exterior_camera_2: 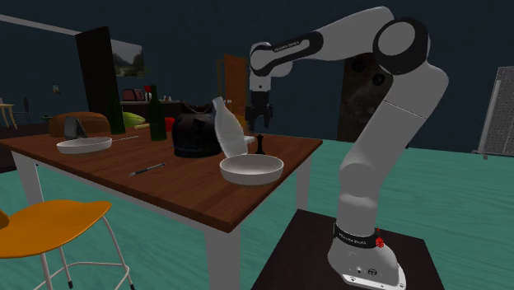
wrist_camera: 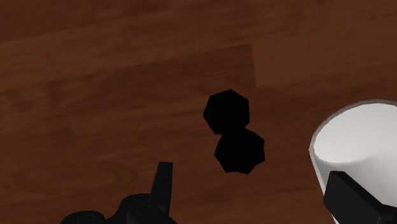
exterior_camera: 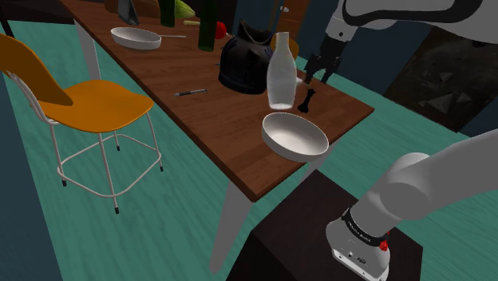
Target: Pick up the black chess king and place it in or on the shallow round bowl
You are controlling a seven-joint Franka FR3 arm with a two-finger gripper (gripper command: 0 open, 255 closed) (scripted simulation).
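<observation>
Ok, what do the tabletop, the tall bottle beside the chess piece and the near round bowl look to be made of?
The long brown tabletop looks like wood: grain streaks run along it, with a fairly matte finish. The tall pale bottle is probably glass, as it looks translucent and slightly glossy. The shallow round white bowl is plain white-grey with soft shading; ceramic or plastic, I cannot tell.

Shoulder view: high beside stand (exterior_camera: 295,231), looks down across wooden table (exterior_camera: 215,120), fairly near. Second exterior view: lower, farther back, off table corner, faces arm (exterior_camera_2: 329,37) side-on. Wrist view: close above tabletop, straight down. All share black chess king (exterior_camera: 309,99) and surrounding tabletop.
</observation>
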